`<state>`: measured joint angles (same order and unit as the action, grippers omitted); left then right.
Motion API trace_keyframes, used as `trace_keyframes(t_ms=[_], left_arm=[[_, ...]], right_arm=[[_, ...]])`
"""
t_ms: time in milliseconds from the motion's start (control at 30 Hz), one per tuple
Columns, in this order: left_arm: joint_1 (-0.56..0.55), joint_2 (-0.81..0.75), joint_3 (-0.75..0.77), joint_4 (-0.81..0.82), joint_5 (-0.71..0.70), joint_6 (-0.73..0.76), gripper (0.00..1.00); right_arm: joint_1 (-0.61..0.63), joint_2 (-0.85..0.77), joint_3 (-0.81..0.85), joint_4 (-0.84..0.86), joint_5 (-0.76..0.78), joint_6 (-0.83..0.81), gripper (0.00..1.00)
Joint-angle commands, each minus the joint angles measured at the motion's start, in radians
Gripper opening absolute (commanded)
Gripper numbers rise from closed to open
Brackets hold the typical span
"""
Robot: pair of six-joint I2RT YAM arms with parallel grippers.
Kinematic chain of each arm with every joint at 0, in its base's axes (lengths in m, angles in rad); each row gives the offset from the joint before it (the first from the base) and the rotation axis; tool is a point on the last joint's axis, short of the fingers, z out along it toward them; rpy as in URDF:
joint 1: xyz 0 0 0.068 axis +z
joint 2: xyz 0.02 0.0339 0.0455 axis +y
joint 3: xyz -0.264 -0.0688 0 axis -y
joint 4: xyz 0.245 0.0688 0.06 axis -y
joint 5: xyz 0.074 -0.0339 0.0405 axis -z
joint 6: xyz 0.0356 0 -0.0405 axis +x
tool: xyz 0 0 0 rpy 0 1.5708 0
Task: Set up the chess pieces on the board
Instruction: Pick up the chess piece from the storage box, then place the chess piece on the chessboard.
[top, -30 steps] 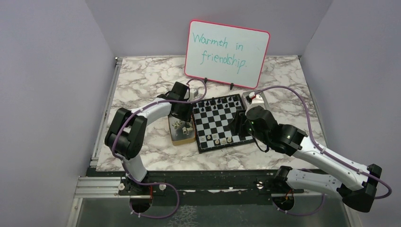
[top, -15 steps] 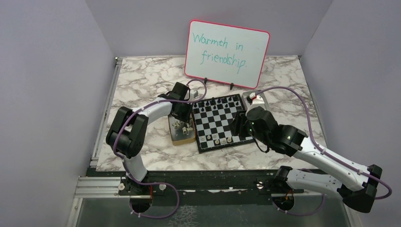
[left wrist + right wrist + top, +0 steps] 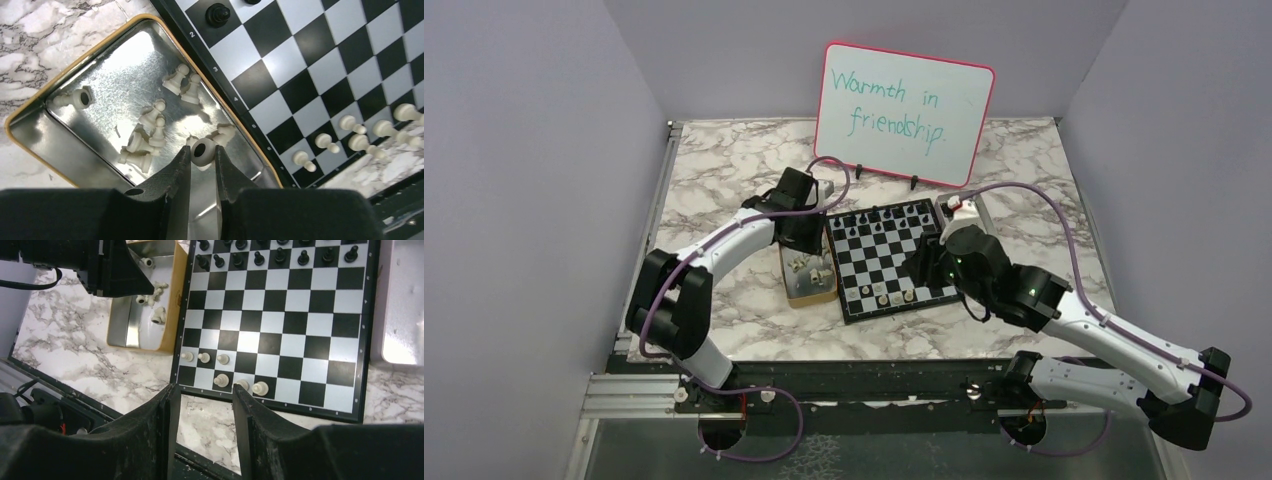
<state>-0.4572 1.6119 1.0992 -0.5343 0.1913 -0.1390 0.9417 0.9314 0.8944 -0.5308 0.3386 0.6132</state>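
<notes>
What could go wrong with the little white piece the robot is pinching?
The left gripper pinches the cream piece only at its fingertips, so it might drop into the tin. The cream chessmen on the board stand close together; setting this one down could topple a neighbour. The right gripper hangs open over that edge, so the arms might bump.

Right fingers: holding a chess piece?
No, the right fingers stand apart with nothing between them, only the table and the board behind.

You will find the tray [image 3: 115, 65] bright, scuffed metal; the board [image 3: 287, 60] smooth and glossy; the chess pieces [image 3: 176, 80] matt plastic; the table [image 3: 30, 30] marble-patterned.
</notes>
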Motion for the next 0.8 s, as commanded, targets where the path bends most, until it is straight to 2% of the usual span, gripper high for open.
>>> trace_keyframes(t_ms=[0,267,433,567,667,767], left_arm=[[0.017,-0.092,0.032,-0.046,0.084,-0.094,0.04],[0.02,-0.194,0.018,-0.028,0.311,-0.216,0.04],[0.02,-0.304,-0.025,0.061,0.43,-0.324,0.04],[0.02,-0.343,-0.025,0.071,0.473,-0.382,0.04],[0.02,-0.356,-0.033,0.092,0.518,-0.443,0.04],[0.02,-0.369,-0.039,0.117,0.549,-0.483,0.04]], right_arm=[[0.006,0.017,-0.033,0.165,-0.054,-0.19,0.49],[0.006,0.132,-0.034,0.42,-0.1,-0.522,0.52],[0.007,0.192,-0.077,0.67,-0.24,-0.76,0.52],[0.009,0.153,-0.231,0.958,-0.45,-1.017,0.51],[0.009,0.141,-0.343,1.165,-0.535,-1.207,0.51],[0.009,0.156,-0.326,1.167,-0.543,-1.28,0.5]])
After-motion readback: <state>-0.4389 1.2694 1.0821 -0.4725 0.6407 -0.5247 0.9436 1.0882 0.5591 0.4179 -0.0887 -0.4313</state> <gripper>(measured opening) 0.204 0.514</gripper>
